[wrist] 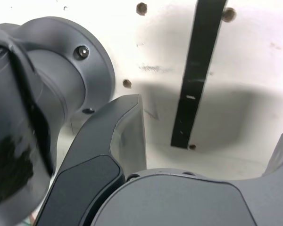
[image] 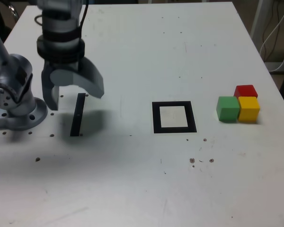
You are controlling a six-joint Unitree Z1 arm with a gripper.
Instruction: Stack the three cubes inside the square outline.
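Three cubes sit bunched together on the white table at the exterior view's right: a green cube (image: 227, 109) in front-left, a yellow cube (image: 249, 109) beside it, and a red cube (image: 245, 91) behind the yellow one. The square outline (image: 174, 117), black with a white centre, lies at mid-table with nothing in it. My gripper (image: 75, 100) hangs over the table at the exterior view's left, far from the cubes, its jaws spread wide and holding nothing. In the wrist view my gripper (wrist: 212, 136) shows one dark finger (wrist: 125, 127) and only the table with a narrow black strip between the jaws.
A narrow black strip (image: 77, 115) lies under the gripper and also shows as a black strip (wrist: 195, 80) in the wrist view. The arm's grey base (image: 14, 101) stands at the exterior view's left edge. Small screw holes dot the table. Cables hang beyond the table's right edge.
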